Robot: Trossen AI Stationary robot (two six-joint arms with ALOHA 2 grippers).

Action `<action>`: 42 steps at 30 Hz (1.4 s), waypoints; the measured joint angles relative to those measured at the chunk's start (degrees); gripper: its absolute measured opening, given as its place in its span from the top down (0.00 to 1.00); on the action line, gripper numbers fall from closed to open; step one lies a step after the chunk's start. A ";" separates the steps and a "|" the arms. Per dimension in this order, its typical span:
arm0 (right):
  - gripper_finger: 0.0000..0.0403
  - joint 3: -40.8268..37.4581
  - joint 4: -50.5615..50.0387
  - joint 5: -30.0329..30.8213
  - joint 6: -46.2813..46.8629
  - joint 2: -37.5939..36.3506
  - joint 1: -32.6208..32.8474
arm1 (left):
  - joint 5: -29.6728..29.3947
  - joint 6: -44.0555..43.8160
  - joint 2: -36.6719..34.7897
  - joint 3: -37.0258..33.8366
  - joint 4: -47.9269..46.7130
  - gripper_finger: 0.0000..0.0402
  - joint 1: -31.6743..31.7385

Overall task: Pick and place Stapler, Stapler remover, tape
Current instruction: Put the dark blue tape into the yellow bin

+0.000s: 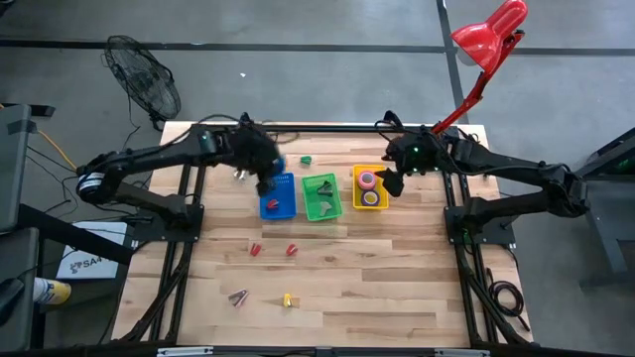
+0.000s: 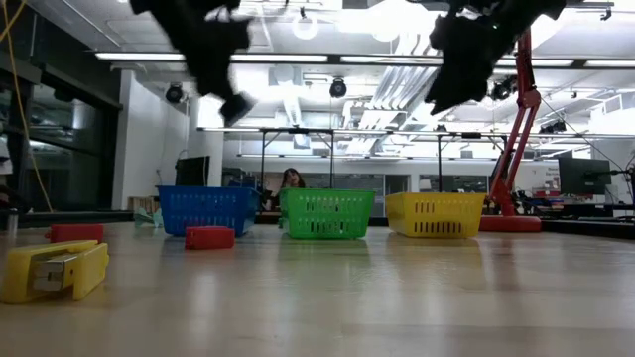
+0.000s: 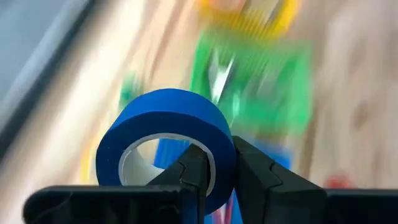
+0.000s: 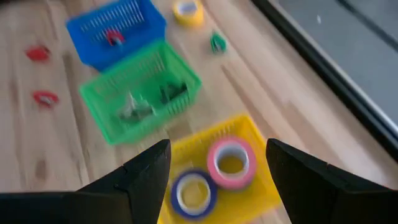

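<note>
Left pincer (image 3: 214, 168) clamps blue tape roll (image 3: 168, 134) through its wall, above blue bin (image 1: 279, 195) | light, stiff ring, slick face | right pincer (image 4: 217, 171) wide over yellow bin (image 4: 252, 134)

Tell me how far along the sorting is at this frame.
Done: pink tape and purple tape lie in the yellow bin. In hand: left gripper holds a blue tape roll above the blue bin. Left: red and yellow items on the table; right gripper open.
</note>
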 joint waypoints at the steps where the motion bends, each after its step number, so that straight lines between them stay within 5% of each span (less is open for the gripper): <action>1: 0.36 0.00 1.63 -0.54 -0.04 0.00 0.00 | 1.76 1.37 0.02 0.56 4.21 0.87 0.00; 8: 0.36 0.00 18.11 -2.44 -0.98 0.64 0.00 | 10.83 6.22 0.02 1.33 31.68 0.87 -0.02; 19: 0.36 0.45 46.48 -6.51 -3.50 5.79 0.02 | 21.60 5.20 1.53 1.33 45.03 0.86 -1.24; 23: 0.36 3.00 47.53 -8.78 -3.47 9.35 0.02 | 25.53 3.63 4.01 1.35 50.17 0.86 -1.75; 42: 0.36 8.24 41.13 -8.42 -6.65 12.22 3.68 | 25.59 1.70 9.20 1.33 53.60 0.86 -1.90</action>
